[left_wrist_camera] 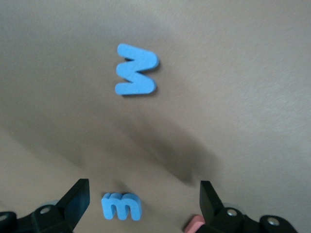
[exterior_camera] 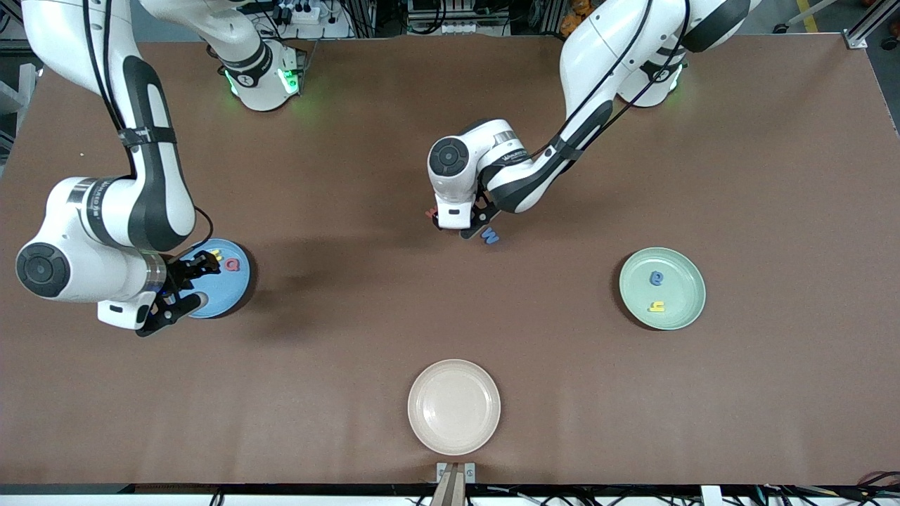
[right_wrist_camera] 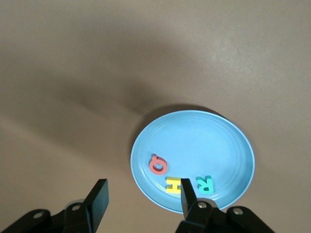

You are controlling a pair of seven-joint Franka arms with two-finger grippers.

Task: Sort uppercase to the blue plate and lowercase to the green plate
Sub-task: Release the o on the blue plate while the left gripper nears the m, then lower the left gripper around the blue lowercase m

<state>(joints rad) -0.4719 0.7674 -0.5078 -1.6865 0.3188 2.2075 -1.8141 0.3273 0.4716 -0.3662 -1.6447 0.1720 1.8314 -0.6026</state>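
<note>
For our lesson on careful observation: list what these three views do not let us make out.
- Front view: the left gripper hides most of the letters under it; only the blue W shows.
- Left wrist view: a pink letter is cut off by the edge.
- Front view: the right gripper covers part of the blue plate.

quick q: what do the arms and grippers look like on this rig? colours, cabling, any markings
Both arms are glossy white with black joint bands and round dark joint caps. Black cables run along the outside, strapped on. Green lights glow at both bases. Small dark lettering marks the left arm's wrist; it is too small to read. The left gripper and right gripper are black two-finger units on white hand bodies, with silver screws visible in the wrist views.
</note>
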